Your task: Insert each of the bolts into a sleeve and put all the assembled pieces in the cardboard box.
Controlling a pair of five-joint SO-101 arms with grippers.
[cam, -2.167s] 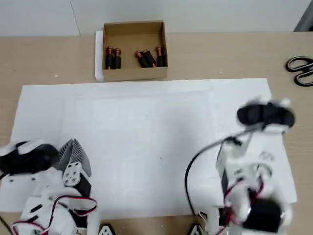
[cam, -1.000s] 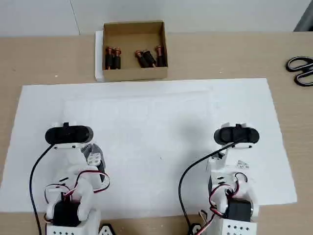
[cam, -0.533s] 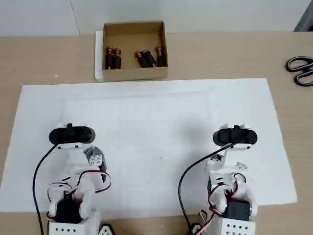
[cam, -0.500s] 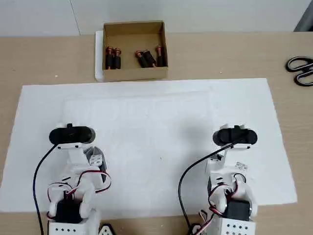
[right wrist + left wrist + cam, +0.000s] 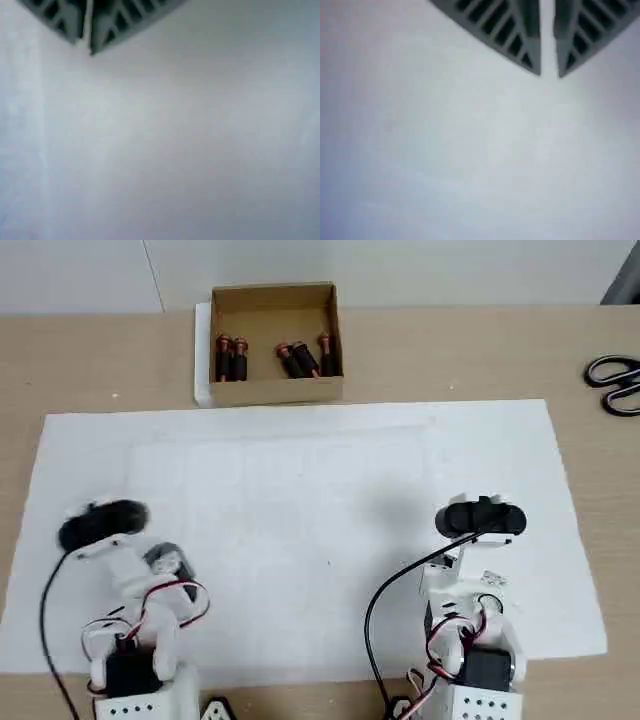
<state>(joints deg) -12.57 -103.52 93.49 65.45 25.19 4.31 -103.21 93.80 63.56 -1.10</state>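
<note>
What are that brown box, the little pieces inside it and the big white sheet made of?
The box looks like plain brown cardboard, matte with raw edges. The pieces seem to have dull black sleeves, perhaps plastic or rubber, and shiny copper-coloured heads, likely metal. The white sheet is flat and matte, probably paper; I cannot be sure.

Left gripper and right gripper closed
</note>
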